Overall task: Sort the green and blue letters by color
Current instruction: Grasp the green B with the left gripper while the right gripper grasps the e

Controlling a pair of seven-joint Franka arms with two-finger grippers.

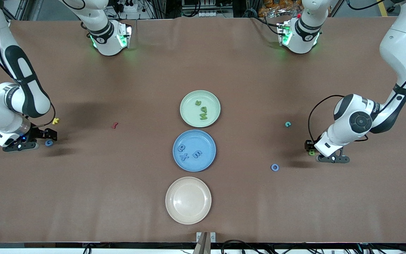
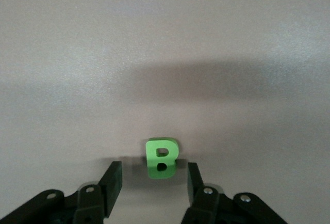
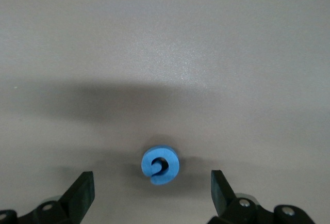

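Green chunky B (image 2: 161,158) sits between left gripper (image 2: 153,178) fingers, ungrasped; right gripper (image 3: 152,188) spread wide around curled blue G (image 3: 160,165); 3 round plates (image 1: 188,218) mid-table.

Green letter B (image 2: 161,158) on the table; blue E and X (image 1: 189,154) in the blue plate (image 1: 208,139).

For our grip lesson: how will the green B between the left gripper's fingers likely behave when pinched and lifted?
The green B looks thick and blocky, so it is probably stiff. It is small, so likely light. It stands closer to one finger of the left gripper, so it may slide or tip as they close.
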